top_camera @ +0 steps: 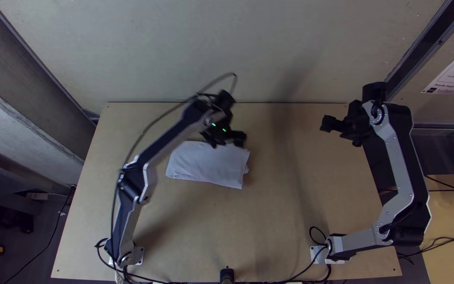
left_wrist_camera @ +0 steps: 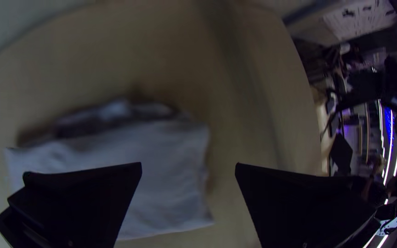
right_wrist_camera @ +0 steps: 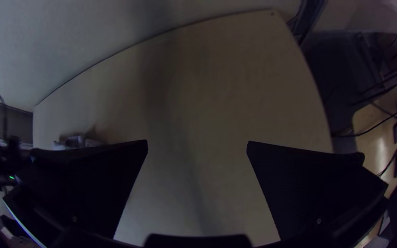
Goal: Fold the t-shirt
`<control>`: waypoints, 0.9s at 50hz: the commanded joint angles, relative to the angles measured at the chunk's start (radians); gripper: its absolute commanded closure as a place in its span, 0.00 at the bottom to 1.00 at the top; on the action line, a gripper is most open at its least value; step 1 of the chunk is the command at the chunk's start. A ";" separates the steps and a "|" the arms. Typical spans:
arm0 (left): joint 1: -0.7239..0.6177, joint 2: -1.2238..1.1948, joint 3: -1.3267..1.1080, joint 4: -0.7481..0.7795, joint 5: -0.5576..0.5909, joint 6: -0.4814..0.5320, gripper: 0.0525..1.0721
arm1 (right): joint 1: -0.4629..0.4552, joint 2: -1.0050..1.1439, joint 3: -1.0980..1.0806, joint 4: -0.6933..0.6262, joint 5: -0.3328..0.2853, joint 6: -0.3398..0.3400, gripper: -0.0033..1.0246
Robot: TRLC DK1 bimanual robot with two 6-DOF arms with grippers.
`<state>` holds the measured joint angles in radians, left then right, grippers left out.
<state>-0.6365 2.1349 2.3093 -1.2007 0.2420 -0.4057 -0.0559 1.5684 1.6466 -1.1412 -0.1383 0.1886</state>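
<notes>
The white t-shirt (top_camera: 208,164) lies as a compact folded bundle left of the table's middle. In the top view my left gripper (top_camera: 229,141) is over its far edge. The left wrist view has the left gripper (left_wrist_camera: 188,167) open, one finger over the t-shirt (left_wrist_camera: 161,165) and the other beside it, with nothing between them. Bunched layers show along one side of the cloth. My right gripper (top_camera: 337,128) is held over the table's far right, away from the cloth. In the right wrist view the right gripper (right_wrist_camera: 197,146) stands open and holds nothing; a bit of the t-shirt (right_wrist_camera: 76,141) shows past one finger.
The wooden table (top_camera: 290,210) has bare surface between the cloth and the right arm. A pale wall (top_camera: 269,42) rises along its far edge. Cables (top_camera: 311,273) run along the near edge, and a small black post (top_camera: 227,275) stands there.
</notes>
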 commanded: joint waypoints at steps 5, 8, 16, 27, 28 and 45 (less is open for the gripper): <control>0.167 -0.187 -0.056 -0.003 -0.052 0.088 0.04 | -0.010 -0.027 0.065 0.012 0.022 -0.083 0.04; 0.221 -0.228 -0.064 -0.003 -0.055 0.111 0.04 | -0.007 -0.028 0.096 0.012 0.023 -0.133 0.04; 0.363 -0.351 -0.108 0.010 -0.075 0.197 0.04 | 0.016 -0.050 0.177 0.008 0.068 -0.310 0.04; 0.497 -0.517 -0.232 0.070 -0.129 0.258 0.04 | 0.051 -0.153 0.202 0.135 0.137 -0.373 0.04; 0.503 -0.544 -0.261 0.092 -0.132 0.268 0.04 | 0.054 -0.165 0.197 0.155 0.141 -0.373 0.04; 0.554 -0.912 -0.706 0.466 -0.210 0.334 0.04 | 0.054 -0.357 0.001 0.439 0.169 -0.403 0.04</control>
<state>-0.1017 1.3128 1.6913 -0.7929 0.0402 -0.0959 -0.0067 1.2499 1.7283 -0.7559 0.0193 -0.1860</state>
